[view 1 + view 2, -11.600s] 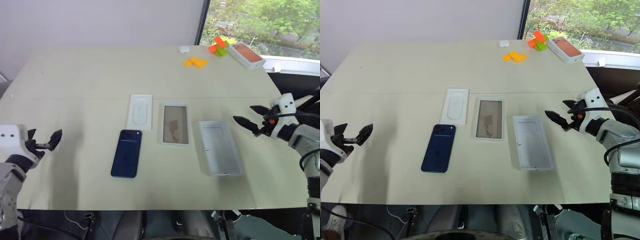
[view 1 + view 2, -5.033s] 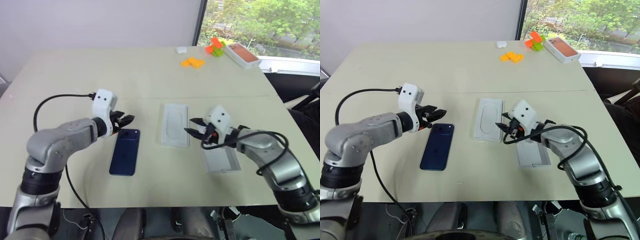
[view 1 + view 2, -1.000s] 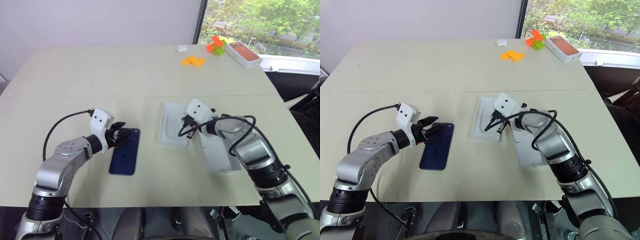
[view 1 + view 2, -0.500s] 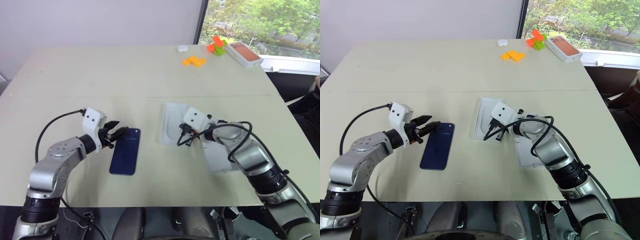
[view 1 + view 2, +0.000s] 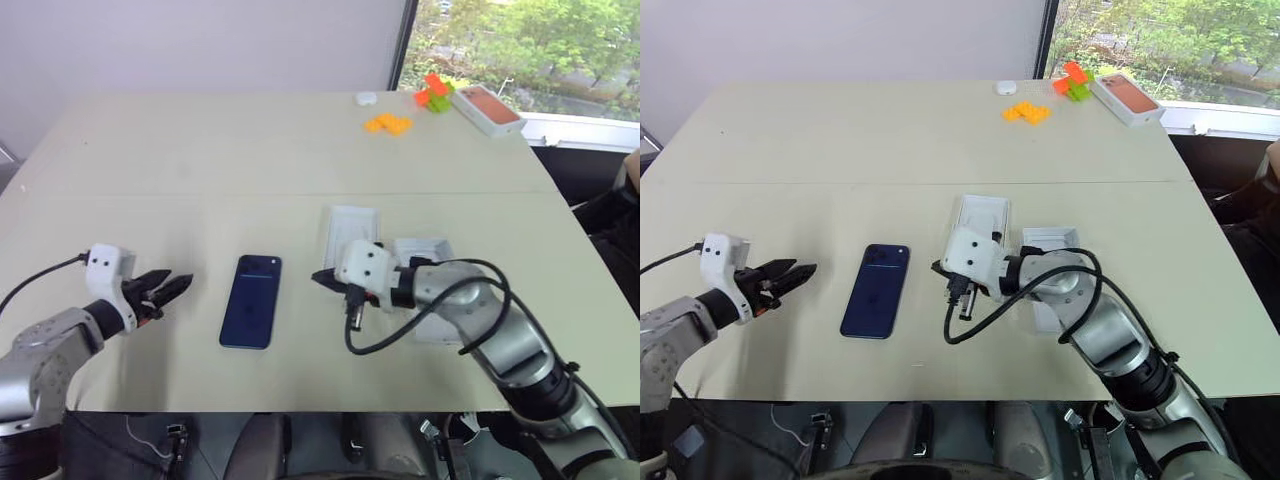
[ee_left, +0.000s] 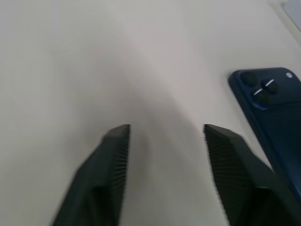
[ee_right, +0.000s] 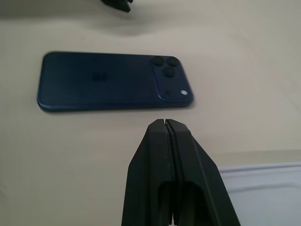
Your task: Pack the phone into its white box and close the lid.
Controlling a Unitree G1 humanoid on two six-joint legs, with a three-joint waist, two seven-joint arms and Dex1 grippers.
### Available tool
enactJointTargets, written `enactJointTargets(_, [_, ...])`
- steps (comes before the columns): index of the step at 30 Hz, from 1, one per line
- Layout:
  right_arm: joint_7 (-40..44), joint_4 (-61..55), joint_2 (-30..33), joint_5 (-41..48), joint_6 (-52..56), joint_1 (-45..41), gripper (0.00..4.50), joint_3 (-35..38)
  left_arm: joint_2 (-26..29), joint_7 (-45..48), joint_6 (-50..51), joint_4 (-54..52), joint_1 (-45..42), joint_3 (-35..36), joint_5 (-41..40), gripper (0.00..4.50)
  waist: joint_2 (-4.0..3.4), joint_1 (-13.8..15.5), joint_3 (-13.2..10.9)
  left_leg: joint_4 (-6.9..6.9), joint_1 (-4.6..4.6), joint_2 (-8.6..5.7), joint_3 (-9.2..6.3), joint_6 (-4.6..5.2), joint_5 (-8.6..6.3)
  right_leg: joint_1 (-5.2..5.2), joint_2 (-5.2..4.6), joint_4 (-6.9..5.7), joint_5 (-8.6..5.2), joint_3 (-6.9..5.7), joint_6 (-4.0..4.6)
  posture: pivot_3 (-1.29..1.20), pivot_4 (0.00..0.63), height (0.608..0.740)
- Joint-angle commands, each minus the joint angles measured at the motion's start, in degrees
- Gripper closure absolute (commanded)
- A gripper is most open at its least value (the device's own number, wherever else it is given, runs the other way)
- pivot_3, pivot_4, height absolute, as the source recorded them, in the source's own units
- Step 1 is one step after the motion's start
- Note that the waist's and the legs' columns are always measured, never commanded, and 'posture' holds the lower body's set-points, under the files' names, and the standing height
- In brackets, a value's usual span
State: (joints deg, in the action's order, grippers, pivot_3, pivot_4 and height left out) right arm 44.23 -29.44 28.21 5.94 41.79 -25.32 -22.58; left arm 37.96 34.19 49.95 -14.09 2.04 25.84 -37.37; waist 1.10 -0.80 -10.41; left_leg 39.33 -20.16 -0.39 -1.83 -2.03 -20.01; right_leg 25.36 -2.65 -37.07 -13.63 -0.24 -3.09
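The phone [image 5: 876, 289] lies between both jaws, untouched.

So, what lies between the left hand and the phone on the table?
Nothing. In the left eye view the stretch of table between the left hand and the phone is bare, and the left wrist view shows the same.

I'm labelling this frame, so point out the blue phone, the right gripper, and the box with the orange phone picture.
phone [image 5: 251, 300]: left eye view, middle of its glossy back.
right gripper [image 7: 166, 123]: right wrist view, tip of its shut fingers.
orange-printed box [image 5: 488, 108]: left eye view, its printed top.
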Motion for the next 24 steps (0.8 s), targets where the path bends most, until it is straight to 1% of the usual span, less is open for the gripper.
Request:
enactJointTargets(1, [-0.58,0.87,-0.13,-0.34,0.8,-0.78,4.5,-1.28,0.31,0.33,5.83,-4.58,0.97,3.1,-6.83,0.04,0.02,0.07,0.01,0.0,-0.01,0.0,-0.01,0.0,0.0,-0.01,-0.01,0.01,0.0,0.0,0.0,0.0,0.15,0.74])
enactJointTargets(3, [-0.95,1.87,-0.56,-0.55,1.03,-0.99,4.5,-1.99,1.02,-0.35,6.39,-5.22,1.32,3.12,-6.74,0.04,0.02,0.01,0.01,0.0,-0.01,-0.01,0.0,0.0,0.0,-0.01,-0.03,0.03,0.0,0.0,0.0,0.0,0.15,0.74])
enactJointTargets(4, [-1.21,2.15,-1.18,-0.13,1.46,-1.04,4.5,-2.11,0.62,-0.7,7.67,-4.9,0.9,4.39,-8.77,0.04,0.02,0.0,0.01,0.0,-0.02,-0.02,0.0,0.0,0.0,0.0,-0.04,0.03,0.0,0.01,0.0,0.0,0.15,0.74])
enactJointTargets(6, [-1.75,3.01,-2.05,-0.67,0.86,-1.4,4.5,-3.31,-0.84,-2.4,13.15,-3.65,-0.8,8.19,-16.38,0.04,0.02,-0.02,0.01,0.0,-0.02,0.0,-0.02,-0.01,0.0,0.01,-0.02,0.02,0.0,0.0,0.01,0.0,0.15,0.74])
enactJointTargets(7, [-2.01,3.53,-2.26,-1.46,0.24,-1.7,4.5,-4.25,-1.36,-4.26,15.92,-3.05,-1.85,9.21,-18.75,0.04,0.02,-0.03,0.01,0.0,-0.01,0.0,-0.02,-0.01,0.0,0.02,-0.01,0.0,0.0,0.0,0.01,0.0,0.15,0.74])
enactJointTargets(10, [-1.94,4.92,-2.15,-3.22,-1.4,-2.68,4.5,-6.15,-1.97,-8.95,22.81,-1.47,-4.32,9.96,-23.16,0.04,0.03,-0.1,0.01,0.0,0.03,-0.01,-0.02,-0.04,0.02,0.0,-0.01,-0.03,0.01,0.0,0.02,0.0,0.15,0.74])
enactJointTargets(12, [-1.22,6.06,-2.13,-4.26,-2.85,-3.53,4.5,-7.92,-0.9,-9.96,27.5,-2.87,-4.91,7.41,-25.15,0.04,0.05,-0.23,0.03,0.0,0.05,-0.02,-0.01,-0.05,0.03,-0.01,-0.01,-0.04,0.02,0.0,0.03,0.0,0.15,0.74])
enactJointTargets(14, [-1.14,7.76,-2.3,-5.97,-4.66,-4.28,4.5,-9.68,0.17,-11.65,31.69,-2.55,-6.12,4.89,-24.84,0.04,0.04,-0.25,0.02,0.0,0.06,-0.04,-0.01,-0.05,0.03,-0.01,0.0,-0.03,0.02,0.0,0.03,0.0,0.15,0.74])
enactJointTargets(15, [-1.22,8.63,-2.52,-6.55,-5.23,-4.49,4.5,-10.16,-0.03,-12.63,33.35,-1.46,-7.19,4.84,-25.18,0.04,0.05,-0.22,0.03,0.0,0.04,-0.04,-0.02,-0.05,0.03,0.0,0.0,-0.03,0.02,0.0,0.03,0.0,0.15,0.74])
enactJointTargets(18, [-1.35,11.59,-3.83,-7.71,-6.78,-5.12,4.5,-11.19,-3.43,-16.57,39.71,4.3,-12.75,7.23,-26.85,0.04,0.03,0.05,0.04,0.0,0.1,-0.08,-0.04,-0.11,0.06,-0.04,-0.01,-0.07,0.02,0.0,0.04,0.0,0.15,0.74])
enactJointTargets(21, [-1.01,13.81,-5.11,-8.27,-7.75,-5.51,4.5,-11.69,-1.55,-19.06,42.41,7.88,-14.5,2.84,-28.59,0.04,0.06,-0.03,0.06,0.0,0.25,-0.12,-0.04,-0.13,0.08,-0.21,-0.01,-0.07,0.03,0.01,0.05,0.0,0.15,0.74])
enactJointTargets(24, [-0.29,15.62,-5.65,-9.15,-9.7,-5.86,4.5,-12.42,1.32,-20.66,42.55,10.57,-15.42,-1.85,-32.31,0.04,0.05,-0.15,0.06,-0.12,0.72,-0.12,-0.04,-0.13,0.07,-0.62,-0.03,0.0,0.03,0.03,0.06,0.0,0.15,0.74])
